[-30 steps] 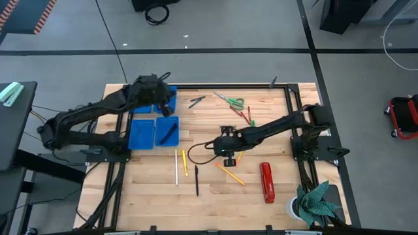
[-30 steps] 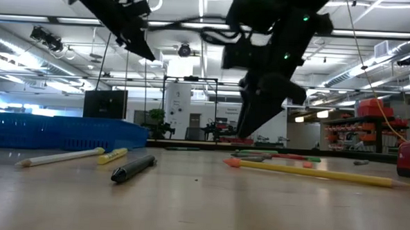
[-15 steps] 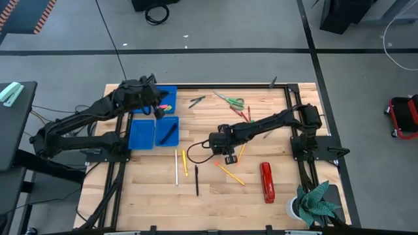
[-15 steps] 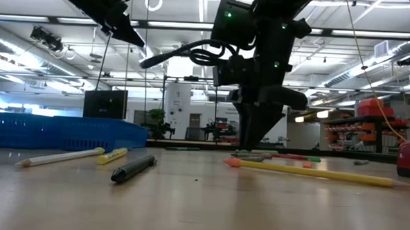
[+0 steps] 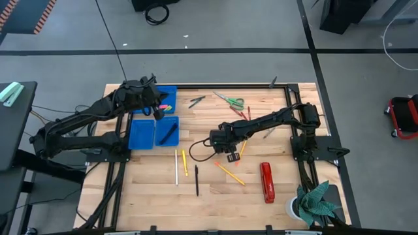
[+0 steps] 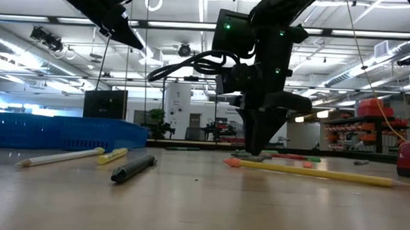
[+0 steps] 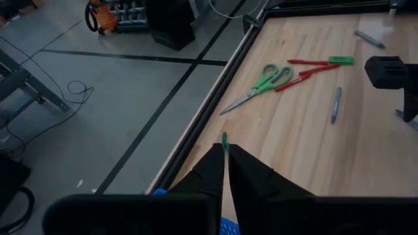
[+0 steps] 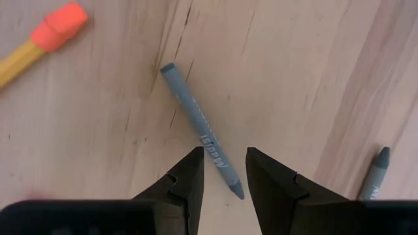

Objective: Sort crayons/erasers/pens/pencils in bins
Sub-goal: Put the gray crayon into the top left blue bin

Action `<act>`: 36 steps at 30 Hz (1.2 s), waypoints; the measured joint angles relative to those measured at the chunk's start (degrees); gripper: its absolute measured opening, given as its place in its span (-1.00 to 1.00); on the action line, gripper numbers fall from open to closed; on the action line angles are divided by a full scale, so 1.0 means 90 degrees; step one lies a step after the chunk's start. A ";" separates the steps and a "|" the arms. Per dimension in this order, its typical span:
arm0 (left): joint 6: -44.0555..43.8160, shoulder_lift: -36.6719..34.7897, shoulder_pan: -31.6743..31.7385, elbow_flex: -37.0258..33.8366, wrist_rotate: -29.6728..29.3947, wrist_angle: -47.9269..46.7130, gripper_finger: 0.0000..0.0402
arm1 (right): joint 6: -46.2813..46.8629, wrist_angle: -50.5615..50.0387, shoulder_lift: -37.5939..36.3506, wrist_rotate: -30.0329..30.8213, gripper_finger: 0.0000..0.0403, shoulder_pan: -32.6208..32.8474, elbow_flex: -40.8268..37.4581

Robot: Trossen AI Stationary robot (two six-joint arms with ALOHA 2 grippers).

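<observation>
1. Since a second ago your right gripper point(image 5: 230, 151) has come down a little near the table middle; your left arm has drawn back from the far bins point(image 5: 167, 98) toward the table's left edge.
2. Right gripper: fingers point(image 8: 186, 179) spread, straddling the lower end of a grey crayon point(image 8: 202, 140) lying flat on the wood; not clamped on it.
3. A second grey crayon point(image 8: 373, 175) lies near the first; a pencil's pink eraser tip point(image 8: 60, 25) sits beyond it.
4. Left gripper point(image 7: 225, 150): closed and empty, held high above the bins.
5. You have the green-handled scissors point(image 5: 230, 100) and red crayons point(image 5: 244, 114) on the wood, right of the bins.
6. A dark pen point(image 5: 168, 132) lies in the near right bin.
</observation>
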 joint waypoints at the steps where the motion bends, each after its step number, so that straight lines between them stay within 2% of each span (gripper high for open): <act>1: 0.0000 0.0000 0.0000 0.0000 0.0000 0.0000 -0.83 | -0.0043 -0.0002 0.0000 0.0012 -0.41 0.0000 0.0000; 6: 0.0005 0.0000 0.0000 0.0000 0.0000 -0.0001 -0.84 | -0.0510 -0.0003 0.0000 0.0191 -0.41 0.0000 -0.0002; 11: 0.0103 0.0000 0.0016 -0.0002 0.0000 -0.0008 -0.88 | -0.0488 0.0019 0.0000 0.0229 -0.41 0.0000 -0.0014; 21: 0.0124 0.0002 0.0027 -0.0002 0.0000 -0.0030 -0.84 | -0.0374 0.0933 -0.0059 0.0279 -0.42 0.0005 -0.0650; 30: 0.0124 0.0005 0.0029 0.0000 -0.0002 -0.0033 -0.89 | -0.0071 0.1003 -0.0046 -0.0002 -0.67 -0.0035 -0.0707; 36: 0.0124 0.0005 0.0029 -0.0001 -0.0002 -0.0034 -0.86 | 0.0768 0.0997 -0.0038 -0.0371 -0.78 -0.0247 -0.0709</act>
